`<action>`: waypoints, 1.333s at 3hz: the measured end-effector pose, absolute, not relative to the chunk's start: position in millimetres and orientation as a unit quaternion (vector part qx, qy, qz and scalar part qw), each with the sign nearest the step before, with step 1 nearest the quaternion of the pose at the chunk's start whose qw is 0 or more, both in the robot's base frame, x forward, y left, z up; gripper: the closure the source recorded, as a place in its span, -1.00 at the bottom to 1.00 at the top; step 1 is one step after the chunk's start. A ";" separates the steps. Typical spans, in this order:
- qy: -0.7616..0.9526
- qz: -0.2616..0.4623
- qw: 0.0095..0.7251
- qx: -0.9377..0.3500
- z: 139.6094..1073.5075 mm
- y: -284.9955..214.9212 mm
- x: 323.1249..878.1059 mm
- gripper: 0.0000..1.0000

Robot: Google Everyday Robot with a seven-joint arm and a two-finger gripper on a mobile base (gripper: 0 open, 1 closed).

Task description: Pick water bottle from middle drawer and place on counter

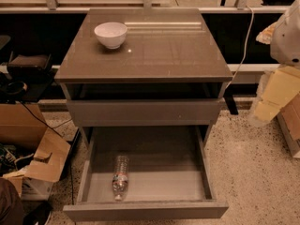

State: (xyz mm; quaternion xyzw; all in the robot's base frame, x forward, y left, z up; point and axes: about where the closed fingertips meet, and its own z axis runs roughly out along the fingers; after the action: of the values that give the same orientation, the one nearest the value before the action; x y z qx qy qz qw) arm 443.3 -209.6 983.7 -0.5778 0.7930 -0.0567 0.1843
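Note:
The water bottle (120,177) lies on its side in the pulled-out middle drawer (145,210), left of centre, with its cap towards the drawer's front panel. The counter (154,55) is the glossy grey-brown top of the cabinet, above the drawer. My arm shows as white and cream segments at the right edge. The gripper (262,109) hangs at the arm's lower end, well to the right of the cabinet and apart from the bottle.
A white bowl (110,34) stands on the counter's back left. A closed drawer front (145,111) sits above the open drawer. Cardboard boxes (28,144) and clutter lie on the floor at left. Speckled floor (253,172) spreads to the right.

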 end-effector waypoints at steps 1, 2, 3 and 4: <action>0.823 -0.089 0.210 -0.520 985.6 -205.6 461.6 -1.00; 0.844 -0.086 0.218 -0.483 987.8 -206.5 463.5 -1.00; 0.853 -0.057 0.223 -0.469 987.9 -205.4 463.9 -1.00; 0.881 0.034 0.225 -0.414 971.9 -184.4 474.5 -1.00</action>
State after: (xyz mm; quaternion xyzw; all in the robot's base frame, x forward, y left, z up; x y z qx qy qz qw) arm 474.5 -184.4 971.9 -0.4144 0.8812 0.0339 0.2251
